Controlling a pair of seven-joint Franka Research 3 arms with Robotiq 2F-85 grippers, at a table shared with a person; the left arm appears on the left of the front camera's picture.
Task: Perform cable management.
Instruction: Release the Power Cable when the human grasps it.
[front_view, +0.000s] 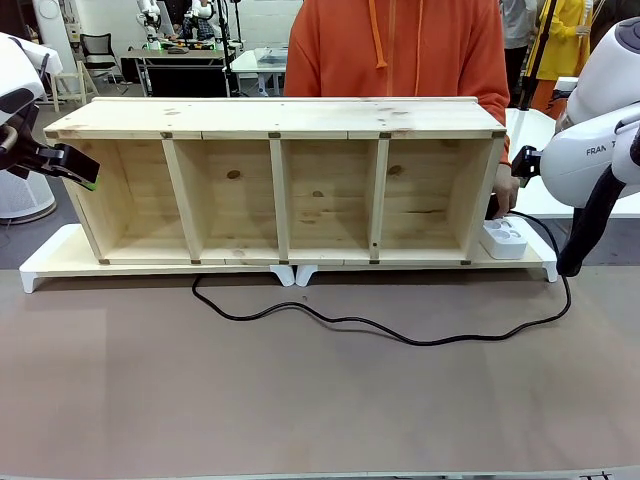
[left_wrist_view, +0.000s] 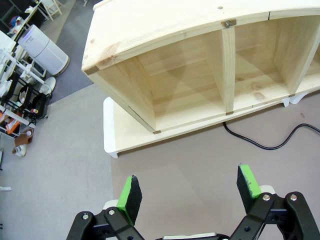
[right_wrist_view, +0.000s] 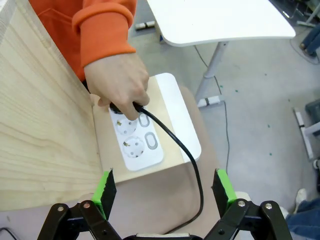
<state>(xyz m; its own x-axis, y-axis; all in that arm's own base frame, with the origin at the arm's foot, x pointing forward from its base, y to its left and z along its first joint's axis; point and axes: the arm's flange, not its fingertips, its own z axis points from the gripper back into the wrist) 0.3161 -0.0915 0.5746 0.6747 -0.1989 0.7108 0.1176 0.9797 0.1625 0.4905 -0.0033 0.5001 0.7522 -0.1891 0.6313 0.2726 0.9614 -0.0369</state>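
Observation:
The black cable (front_view: 400, 335) snakes across the brown table in front of the wooden shelf (front_view: 280, 120) and climbs at the right to the white power strip (front_view: 504, 238). In the right wrist view a person's hand (right_wrist_view: 119, 82) holds the cable's plug (right_wrist_view: 125, 107) at the strip's (right_wrist_view: 136, 141) far socket, and the cord (right_wrist_view: 177, 147) trails towards me. My right gripper (right_wrist_view: 163, 186) hovers open just short of the strip. My left gripper (left_wrist_view: 189, 187) is open above the table near the shelf's left end (left_wrist_view: 120, 75), with the cable (left_wrist_view: 260, 143) off to its right.
The shelf stands on a pale wooden base (front_view: 50, 258) with feet at the middle. A person in an orange hoodie (front_view: 400, 50) stands behind it. A white side table (right_wrist_view: 220, 20) is beyond the strip. Bare brown table lies in front of the cable.

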